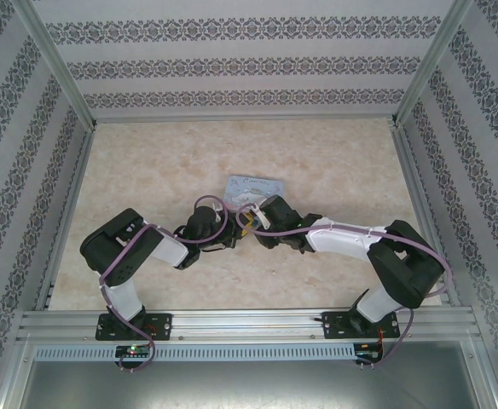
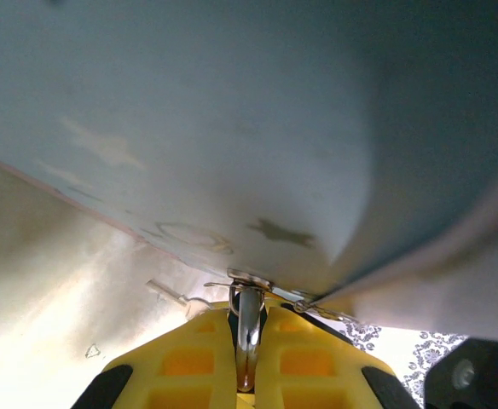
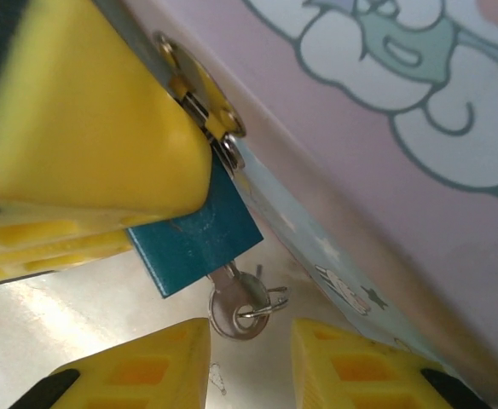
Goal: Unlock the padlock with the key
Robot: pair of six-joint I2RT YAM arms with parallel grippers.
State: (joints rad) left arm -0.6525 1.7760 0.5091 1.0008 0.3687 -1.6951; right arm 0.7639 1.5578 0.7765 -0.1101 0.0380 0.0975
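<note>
- Step in hand: key is already seated in the lock; the grab-and-turn has not begun.
- padlock (image 3: 199,243): teal body at centre-left of the right wrist view, hanging from the metal hasp (image 3: 199,95) on the edge of the tin (image 3: 377,162).
- left gripper (image 2: 249,336): yellow fingers together, clamped on the padlock (image 2: 249,311), seen edge-on at bottom centre of the left wrist view. Its finger (image 3: 87,128) covers the padlock's top in the upper left of the right wrist view.
- key (image 3: 230,308): just under the padlock body, shaft looks pushed into the keyhole, head sticking out below. A small wire ring (image 3: 268,302) is looped through the head.
- right gripper (image 3: 249,362): fingers apart at the bottom edge, key head just above the gap, no contact visible.
- Top view: both arms meet mid-frame, just below the tin (image 1: 257,184), which sits on the table (image 1: 147,162).
- Next move, my read: bring the right fingers up around the flat key head, pinch it, then roll the wrist to turn it while the left holds the body steady.
- Risk: the ring may get in the pinch, and the small head could slip.
</note>
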